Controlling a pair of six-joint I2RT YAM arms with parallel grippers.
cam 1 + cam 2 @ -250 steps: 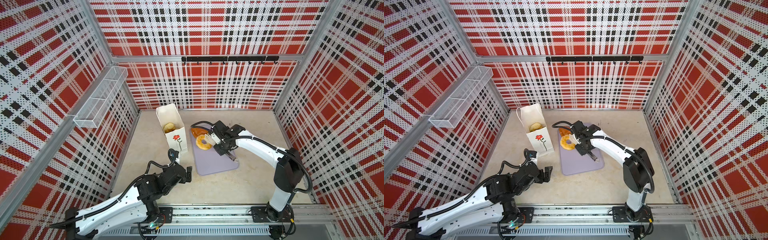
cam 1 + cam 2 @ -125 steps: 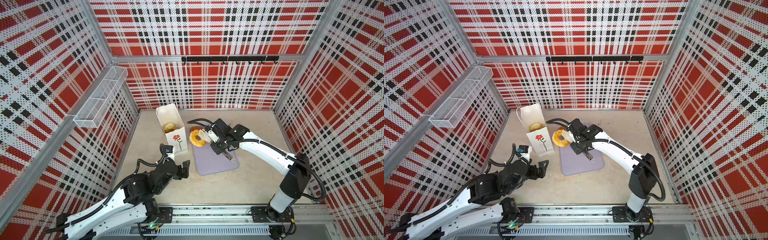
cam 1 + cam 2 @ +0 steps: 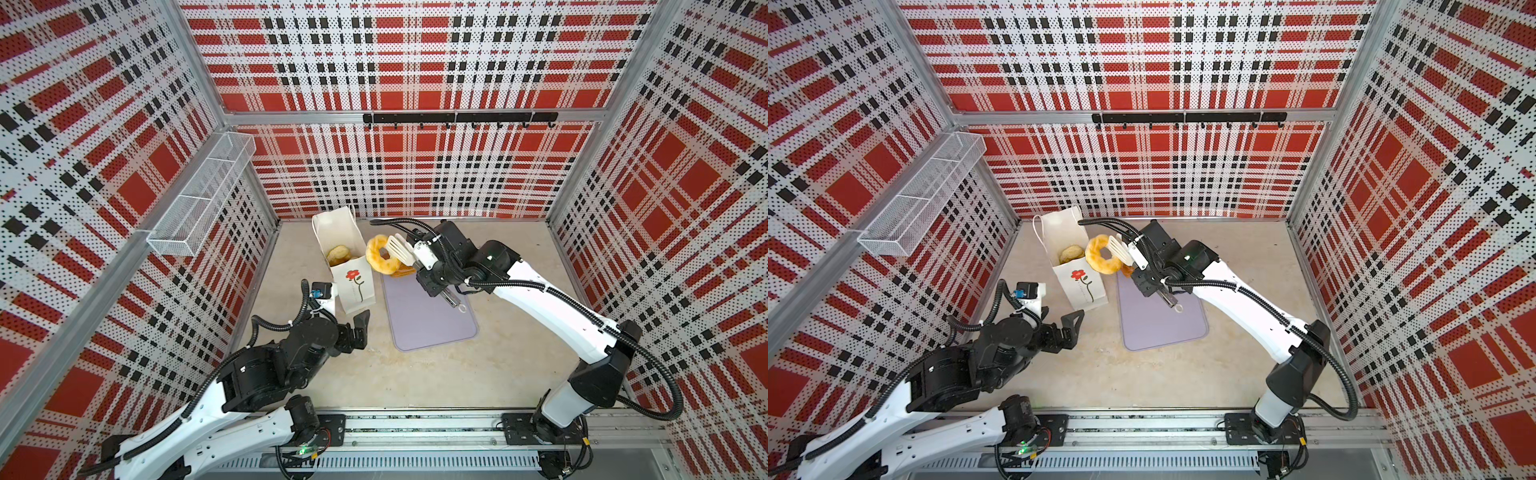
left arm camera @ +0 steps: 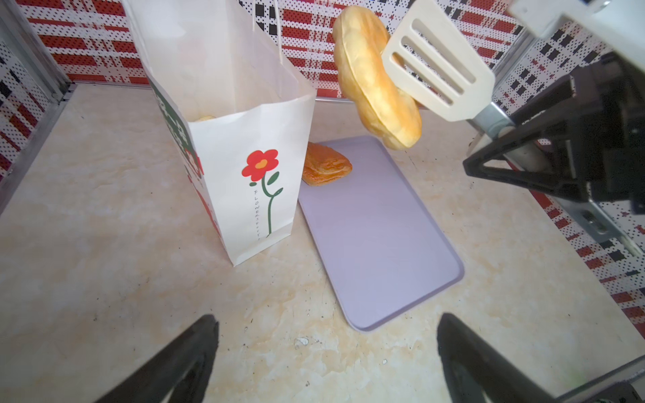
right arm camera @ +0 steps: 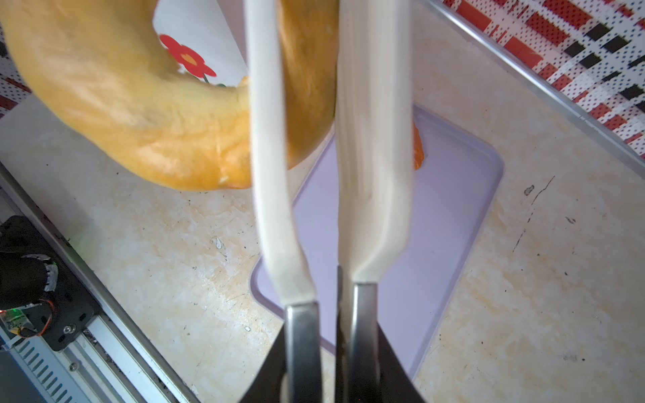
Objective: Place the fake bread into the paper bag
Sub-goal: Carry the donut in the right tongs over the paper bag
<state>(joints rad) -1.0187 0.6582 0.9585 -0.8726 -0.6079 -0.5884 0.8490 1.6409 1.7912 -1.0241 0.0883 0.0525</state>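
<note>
I log: right pincer point(image 5: 335, 370) clamped on tongs point(image 5: 370, 174), whose tips pinch doughnut point(image 3: 380, 255) beside bag point(image 3: 353, 286). Left pincer point(image 4: 326, 321) spread, bag ahead, pastry point(image 4: 324, 164) on tray point(image 4: 377, 244) beyond.

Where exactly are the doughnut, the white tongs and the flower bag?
doughnut point(image 4: 370, 87): left wrist view, on its golden side.
white tongs point(image 5: 373, 139): right wrist view, on the wider blade.
paper bag point(image 4: 251, 129): left wrist view, on its white front panel.
</note>
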